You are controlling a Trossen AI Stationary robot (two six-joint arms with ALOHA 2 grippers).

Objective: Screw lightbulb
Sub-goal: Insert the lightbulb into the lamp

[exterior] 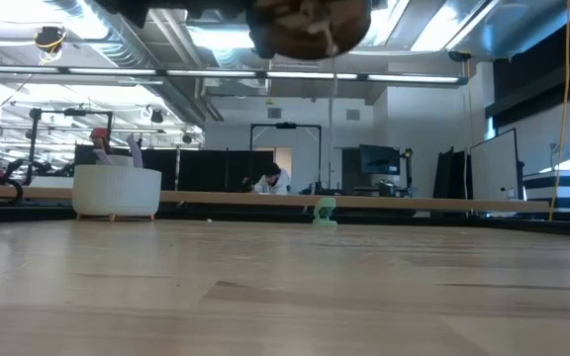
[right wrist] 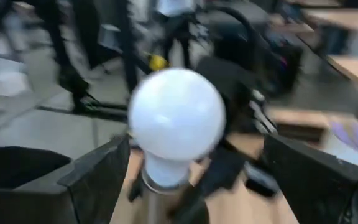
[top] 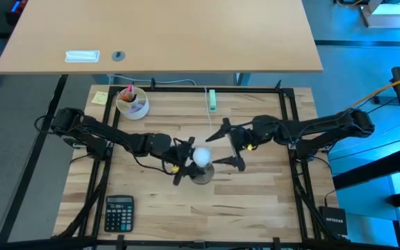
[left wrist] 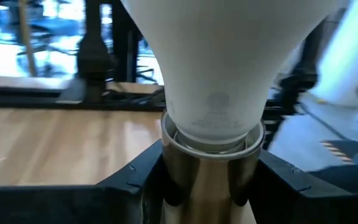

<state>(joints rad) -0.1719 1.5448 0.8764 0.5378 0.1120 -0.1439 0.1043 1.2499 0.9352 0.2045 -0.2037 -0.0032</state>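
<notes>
The white lightbulb (top: 201,155) stands upright with its base in the metal neck (left wrist: 211,163) of a round grey socket (top: 201,175) at the table's middle. My left gripper (top: 184,162) comes in from the left and is shut on that neck. My right gripper (top: 226,146) is open just right of the bulb. In the right wrist view its fingers stand on either side of the bulb's head (right wrist: 178,117) without touching it. The low view shows the socket's disc (exterior: 310,25) high above the tabletop, with a thin white cord (exterior: 334,74) hanging from it. My left gripper pinches the socket's metal neck (left wrist: 211,186) between its two fingers (left wrist: 143,180), just below the bulb's base. The fingers come in level from the table's left. The socket stays upright with the bulb on top, and its disc is lifted clear of the table.
A white cup (top: 132,103) with pink things and a yellow note (top: 100,97) sit at the far left. A green cord piece (top: 212,101) lies at the far middle. A calculator (top: 119,212) lies near the front left. A black frame (top: 292,125) edges the table.
</notes>
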